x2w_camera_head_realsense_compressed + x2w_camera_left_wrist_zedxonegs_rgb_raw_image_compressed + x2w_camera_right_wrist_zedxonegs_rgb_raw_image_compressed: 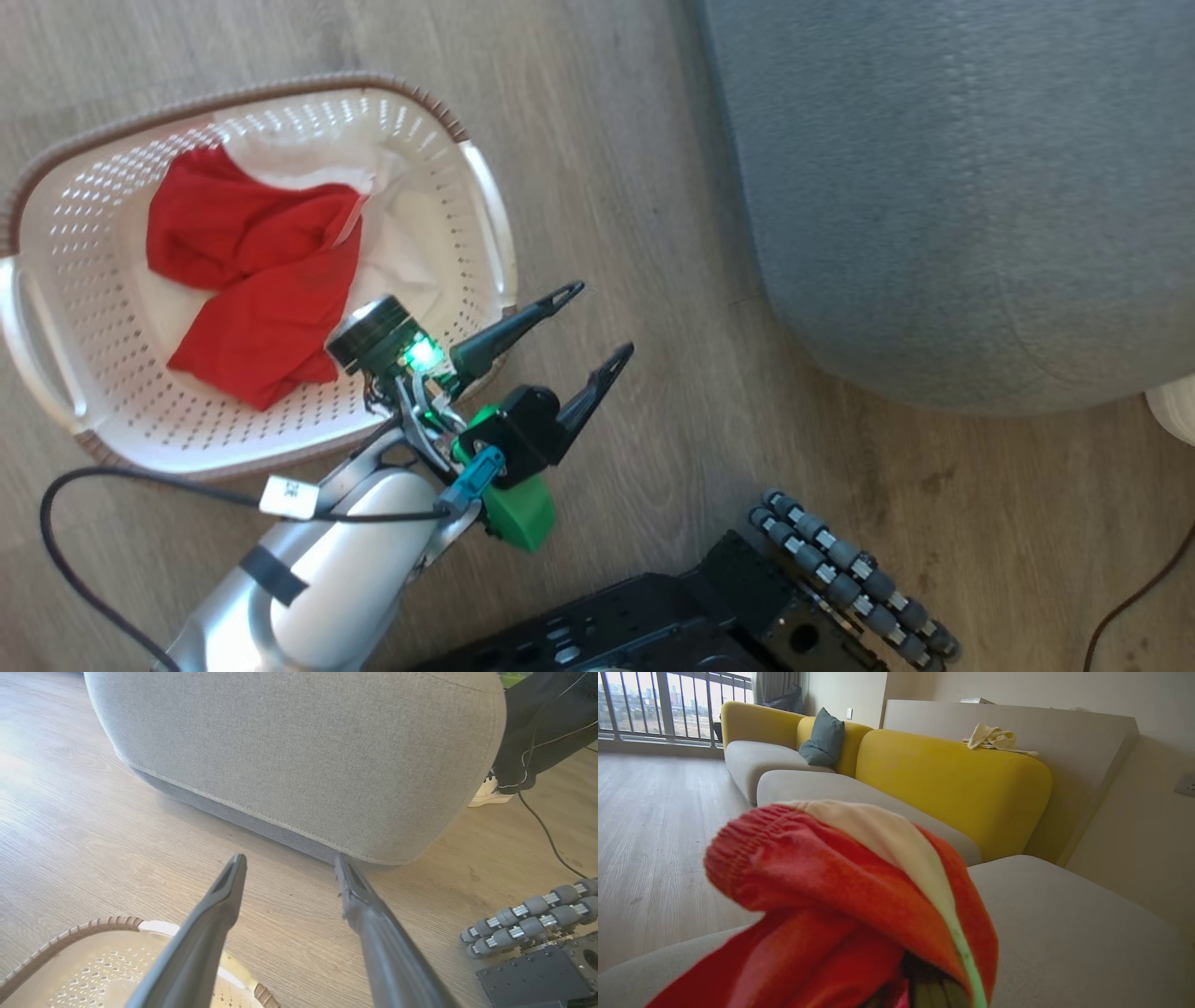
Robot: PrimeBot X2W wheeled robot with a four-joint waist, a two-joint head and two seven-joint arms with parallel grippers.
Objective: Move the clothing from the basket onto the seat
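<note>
The right hand (927, 991), shut on red clothing (840, 891) draped over it, hung above the seat (1064, 933); the left hand (599, 320) gaped empty.

The basket (75, 215), with clothing (252, 280) in it, sits on the floor (653, 233) left of the seat (980, 187); the left gripper (600, 321) hangs between them

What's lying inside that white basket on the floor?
Red clothing with white trim lies crumpled in the basket. Whatever is under the fabric is covered, and the left arm hides the near corner.
</note>
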